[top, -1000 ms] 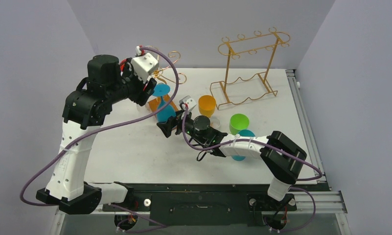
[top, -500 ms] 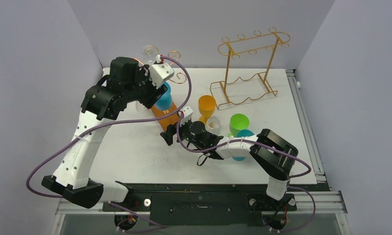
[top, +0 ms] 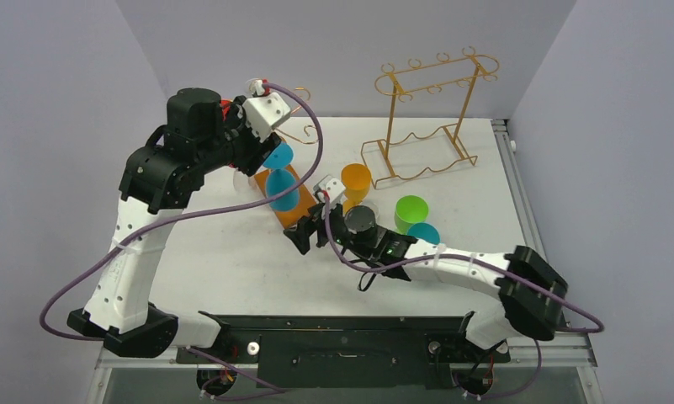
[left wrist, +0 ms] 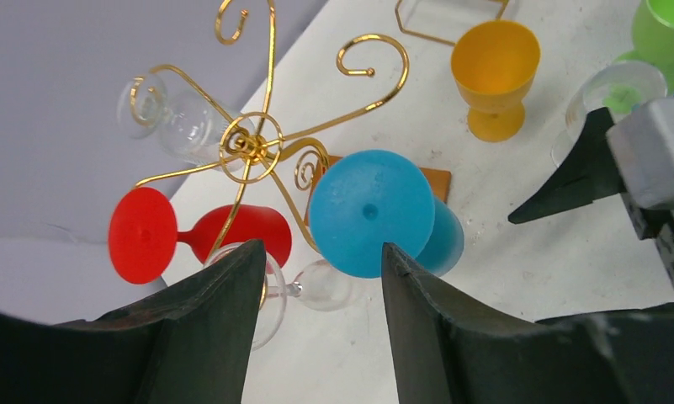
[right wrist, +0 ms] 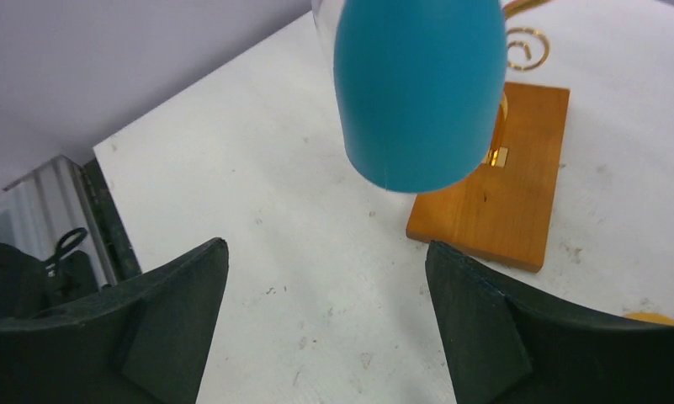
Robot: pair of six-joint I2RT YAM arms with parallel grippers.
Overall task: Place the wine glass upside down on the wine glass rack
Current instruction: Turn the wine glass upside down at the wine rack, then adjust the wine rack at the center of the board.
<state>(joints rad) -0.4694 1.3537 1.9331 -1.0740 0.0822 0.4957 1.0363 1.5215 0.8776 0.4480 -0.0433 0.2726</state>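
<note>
1. Top view: the left gripper (top: 262, 151) is still over the wine glass rack (top: 299, 212). The blue wine glass (top: 283, 189) hangs foot-up just beyond its fingers. The right gripper (top: 304, 225) has drawn back a little.
2. Left wrist: fingers apart and empty, with the glass's foot just past the tips; it looks hung.
3. Right wrist: fingers wide apart and empty, bowl ahead. Scuffed white table (right wrist: 274, 252), lilac walls (right wrist: 106, 67).

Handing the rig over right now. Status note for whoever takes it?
Left gripper: open, empty, poised over the upturned foot of the blue wine glass.
Right gripper: open, empty, facing the wooden base of the wine glass rack.
Done: the glass is upside down at the rack, bowl hanging over the base; neither gripper holds it.
Left: the stem is hidden, so confirm it sits in a rack arm, then back both arms off.
</note>
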